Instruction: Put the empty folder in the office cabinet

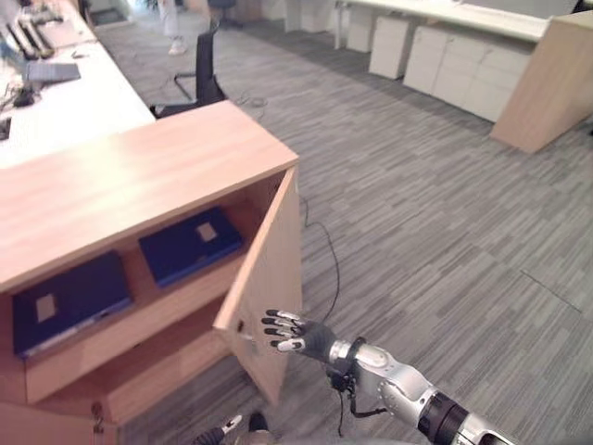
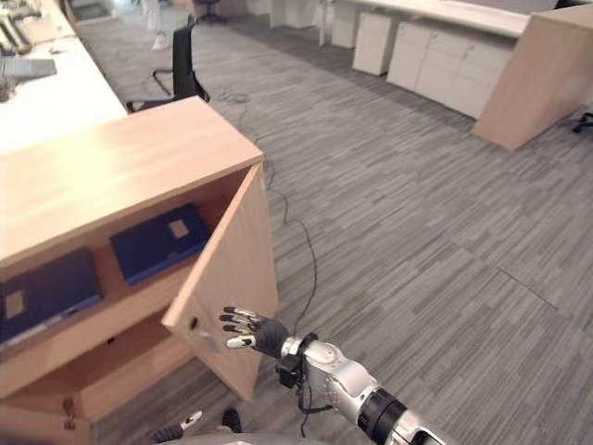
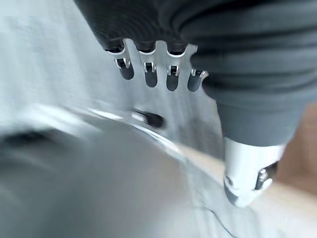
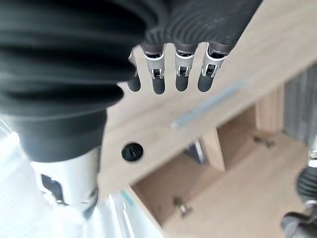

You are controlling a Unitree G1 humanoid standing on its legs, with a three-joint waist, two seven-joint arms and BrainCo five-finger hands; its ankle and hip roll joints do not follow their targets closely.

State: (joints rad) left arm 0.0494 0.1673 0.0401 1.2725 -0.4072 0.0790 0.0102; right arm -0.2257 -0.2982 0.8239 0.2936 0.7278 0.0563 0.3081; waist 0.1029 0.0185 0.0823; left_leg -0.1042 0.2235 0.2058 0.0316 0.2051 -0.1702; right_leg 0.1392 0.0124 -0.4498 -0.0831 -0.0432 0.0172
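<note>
My right hand (image 1: 298, 336), fingers straight, reaches the free edge of the light wooden cabinet's open door (image 1: 269, 278). Two dark blue folders (image 1: 190, 244) lie flat on its upper shelf; grey carpet (image 1: 435, 213) lies open beyond. My left hand (image 3: 153, 69) hangs relaxed.

Beyond the right hand (image 1: 295, 336), the cabinet (image 1: 139, 176) is pale wood; two dark blue folders (image 1: 190, 244) carry tan labels. Grey striped carpet (image 1: 435, 232) spreads beside it.

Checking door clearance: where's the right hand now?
In the left eye view the right hand is low centre, fingers straight, in front of the outer face of the open cabinet door, right of the blue folders.
</note>
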